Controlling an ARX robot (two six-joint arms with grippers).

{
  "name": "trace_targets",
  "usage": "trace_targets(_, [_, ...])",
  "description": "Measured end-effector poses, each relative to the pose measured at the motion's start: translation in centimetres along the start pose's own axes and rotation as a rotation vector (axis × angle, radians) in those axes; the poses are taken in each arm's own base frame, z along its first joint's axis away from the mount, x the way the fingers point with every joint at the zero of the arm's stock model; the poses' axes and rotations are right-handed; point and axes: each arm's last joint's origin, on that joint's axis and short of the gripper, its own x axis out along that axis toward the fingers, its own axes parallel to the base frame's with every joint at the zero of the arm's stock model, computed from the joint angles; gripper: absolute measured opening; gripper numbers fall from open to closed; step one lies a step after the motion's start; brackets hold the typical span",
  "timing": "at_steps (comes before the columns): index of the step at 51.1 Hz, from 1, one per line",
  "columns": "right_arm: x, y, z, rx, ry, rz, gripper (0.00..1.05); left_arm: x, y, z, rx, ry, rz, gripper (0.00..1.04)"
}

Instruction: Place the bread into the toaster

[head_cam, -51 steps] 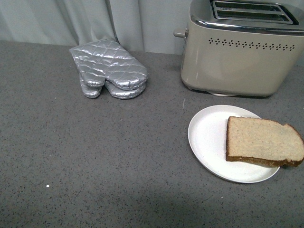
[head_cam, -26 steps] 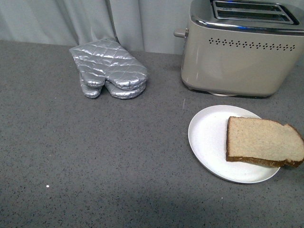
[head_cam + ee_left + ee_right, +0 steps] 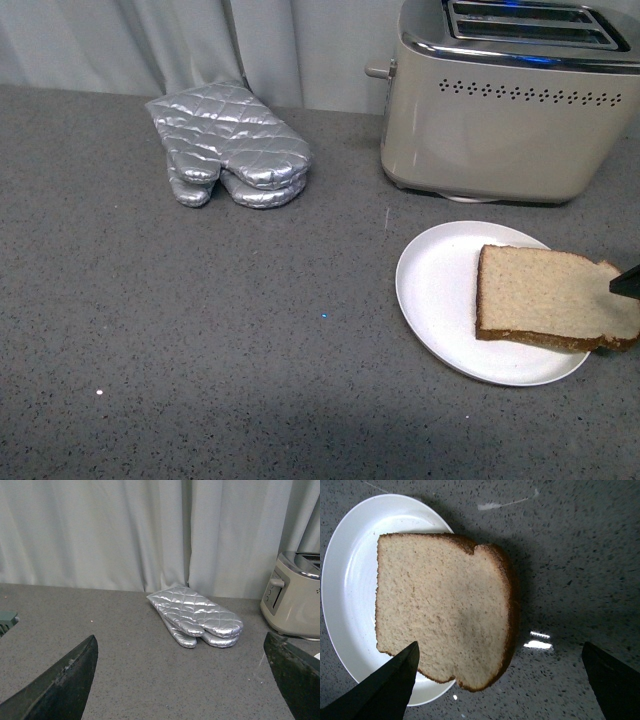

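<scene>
The bread [image 3: 555, 297] lies flat on a round white plate [image 3: 440, 290] at the front right, its rounded end overhanging the plate's right rim. The toaster [image 3: 505, 110] stands behind it at the back right, both slots on top. In the right wrist view the bread [image 3: 445, 610] lies on the plate [image 3: 345, 580] below my open right gripper [image 3: 502, 680], whose fingers straddle its rounded end and the counter beside it. A dark tip of the right gripper [image 3: 628, 282] shows at the front view's right edge, over the bread. My left gripper [image 3: 185, 680] is open and empty over bare counter.
A quilted silver oven mitt [image 3: 228, 148] lies at the back left, seen also in the left wrist view [image 3: 197, 615]. The toaster's side [image 3: 292, 600] shows there at the right. Grey curtains hang behind the grey speckled counter [image 3: 200, 330].
A dark tip of the right gripper has come into the front view at the right edge, over the bread's end. The bread, plate, toaster and mitt have not moved.
</scene>
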Motion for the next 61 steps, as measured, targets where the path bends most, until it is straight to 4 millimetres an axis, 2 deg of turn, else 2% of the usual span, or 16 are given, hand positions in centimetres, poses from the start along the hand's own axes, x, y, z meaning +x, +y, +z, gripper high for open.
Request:
trace_targets(8, [2.1, 0.3, 0.0, 0.069, 0.009, 0.036, 0.93, 0.0, 0.0, 0.0, 0.000, 0.000, 0.000, 0.98])
trace_targets(17, [3.0, 0.6, 0.0, 0.116, 0.024, 0.027, 0.56, 0.0, 0.0, 0.0, 0.000, 0.000, 0.000, 0.98])
trace_targets(28, [2.6, 0.9, -0.1, 0.167, 0.030, 0.030, 0.12, 0.0, 0.0, 0.0, 0.000, 0.000, 0.000, 0.98])
trace_targets(31, [2.2, 1.1, -0.1, 0.179, 0.026, 0.040, 0.06, 0.0, 0.0, 0.0, 0.000, 0.000, 0.000, 0.98])
trace_targets(34, [1.2, 1.6, 0.1, 0.202, 0.017, 0.059, 0.01, 0.0, 0.0, 0.0, 0.000, 0.000, 0.000, 0.98])
trace_targets(40, [-1.5, 2.9, 0.3, 0.266, -0.024, 0.113, 0.01, 0.0, 0.0, 0.0, 0.000, 0.000, 0.000, 0.98])
trace_targets(47, [-5.8, 5.5, 1.0, 0.445, -0.137, 0.190, 0.01, 0.0, 0.0, 0.0, 0.000, 0.000, 0.000, 0.98])
trace_targets(53, [-10.4, 9.1, 1.1, 0.603, -0.276, 0.218, 0.01, 0.0, 0.0, 0.0, 0.000, 0.000, 0.000, 0.98])
trace_targets(61, [-13.5, 13.4, 1.6, 0.691, -0.434, 0.277, 0.01, 0.0, 0.0, 0.0, 0.000, 0.000, 0.000, 0.98])
